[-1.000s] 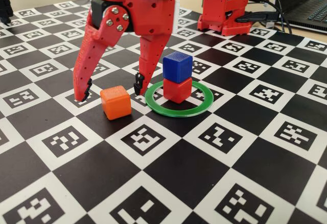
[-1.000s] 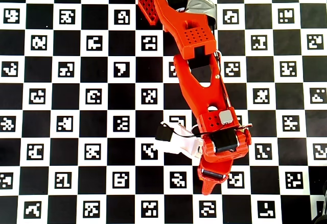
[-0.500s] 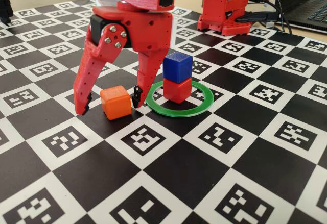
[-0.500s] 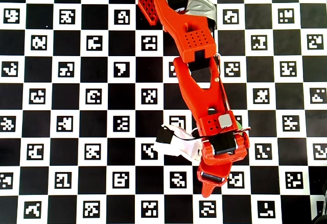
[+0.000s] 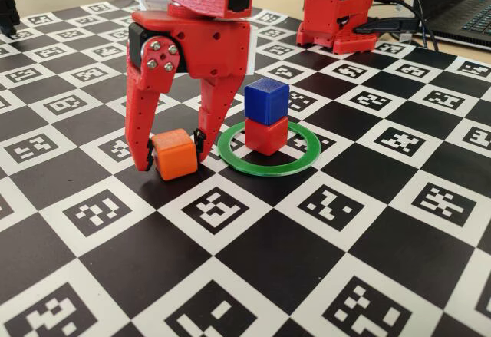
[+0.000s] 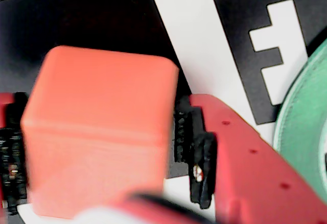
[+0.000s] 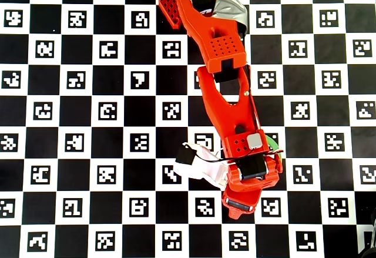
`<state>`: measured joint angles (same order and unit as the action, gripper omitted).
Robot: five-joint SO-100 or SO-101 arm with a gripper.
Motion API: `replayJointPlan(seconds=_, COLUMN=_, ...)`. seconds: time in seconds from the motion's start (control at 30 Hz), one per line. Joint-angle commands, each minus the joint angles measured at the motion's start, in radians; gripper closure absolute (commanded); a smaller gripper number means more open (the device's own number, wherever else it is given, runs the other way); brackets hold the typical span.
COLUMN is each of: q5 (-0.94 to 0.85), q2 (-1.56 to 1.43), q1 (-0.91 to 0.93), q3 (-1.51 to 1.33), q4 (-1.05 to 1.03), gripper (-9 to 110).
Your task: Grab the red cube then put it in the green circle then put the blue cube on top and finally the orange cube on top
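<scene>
1. Black-and-white checkered surface (image 5: 253,252), its white squares printed with coded markers, fills the fixed view, with a second red robot part (image 5: 337,7) and cables at the far edge.
2. Red arm (image 7: 226,99) reaches down the board in the overhead view, hiding the cubes beneath it; only a sliver of the green circle (image 7: 271,142) shows at its right side.
3. Claw (image 5: 170,153) stands with its tips down at the surface, its two fingers set on either side of the orange cube (image 5: 174,153), which sits on the surface just left of the green circle in the fixed view.
4. Wrist view shows the orange cube (image 6: 97,132) filling the gap, with the black pad of one finger (image 6: 196,157) against its right face and the other at its left edge; the claw appears closed onto it.
5. Blue cube (image 5: 266,100) rests on the red cube (image 5: 266,135), which stands inside the green circle.
</scene>
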<state>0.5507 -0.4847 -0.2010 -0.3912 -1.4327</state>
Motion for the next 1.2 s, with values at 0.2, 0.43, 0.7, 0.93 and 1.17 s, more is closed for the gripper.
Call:
replayJointPlan(seconds=0.2, q5=-0.011, q2=-0.046, q1=0.012, q3=0.08, q4=0.015, gripper=91)
replayJointPlan(seconds=0.43, q5=-0.011, q2=-0.054, q1=0.012, q3=0.084, q4=0.003, gripper=91)
replayJointPlan(seconds=0.7, q5=-0.017, q2=-0.129, q1=0.021, q3=0.069, q4=-0.02, gripper=91)
replayJointPlan(seconds=0.93, q5=-0.044, q2=-0.268, q1=0.031, q3=-0.034, q4=-0.025, gripper=91)
replayJointPlan(seconds=1.17, q5=-0.057, q2=-0.405, q1=0.035, q3=-0.106, q4=-0.035, gripper=91)
